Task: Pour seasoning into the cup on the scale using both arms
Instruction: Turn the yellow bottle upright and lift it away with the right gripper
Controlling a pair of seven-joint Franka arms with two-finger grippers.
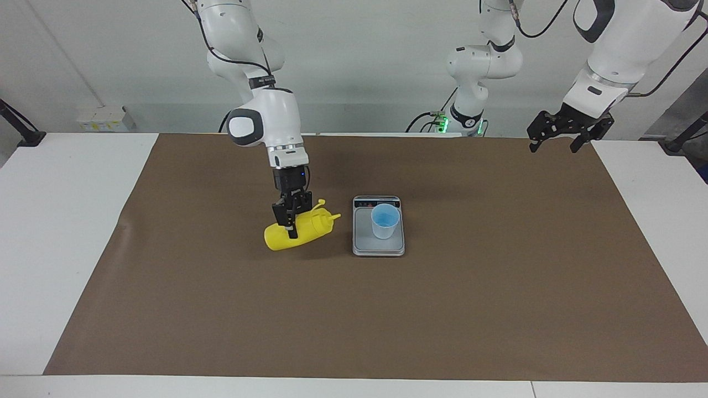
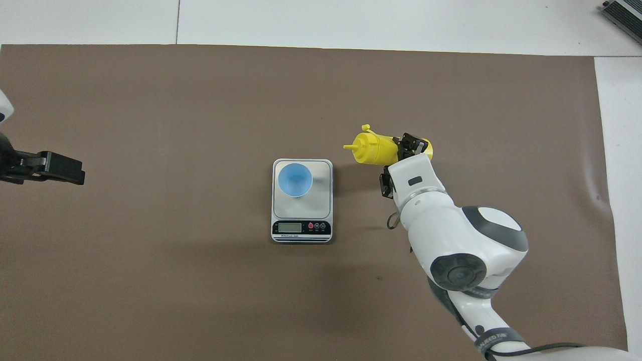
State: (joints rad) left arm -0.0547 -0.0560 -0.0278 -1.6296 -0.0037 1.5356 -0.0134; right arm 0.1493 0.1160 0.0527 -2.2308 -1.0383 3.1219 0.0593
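The yellow seasoning bottle (image 1: 310, 225) is tilted, almost on its side, with its nozzle pointing toward the scale and slightly up; it also shows in the overhead view (image 2: 373, 148). My right gripper (image 1: 292, 222) is shut on the bottle's body from above, low over the mat (image 2: 409, 145). The light blue cup (image 1: 385, 220) stands upright on the silver-grey scale (image 1: 378, 247), a short gap from the nozzle. In the overhead view the cup (image 2: 295, 179) sits on the plate of the scale (image 2: 321, 200). My left gripper (image 1: 558, 132) is open and empty, waiting above the mat's corner (image 2: 47, 168).
A brown mat (image 1: 498, 287) covers most of the white table (image 1: 66, 221). The scale's display strip (image 2: 302, 227) faces the robots. A small pale box (image 1: 102, 118) sits off the mat at the right arm's end.
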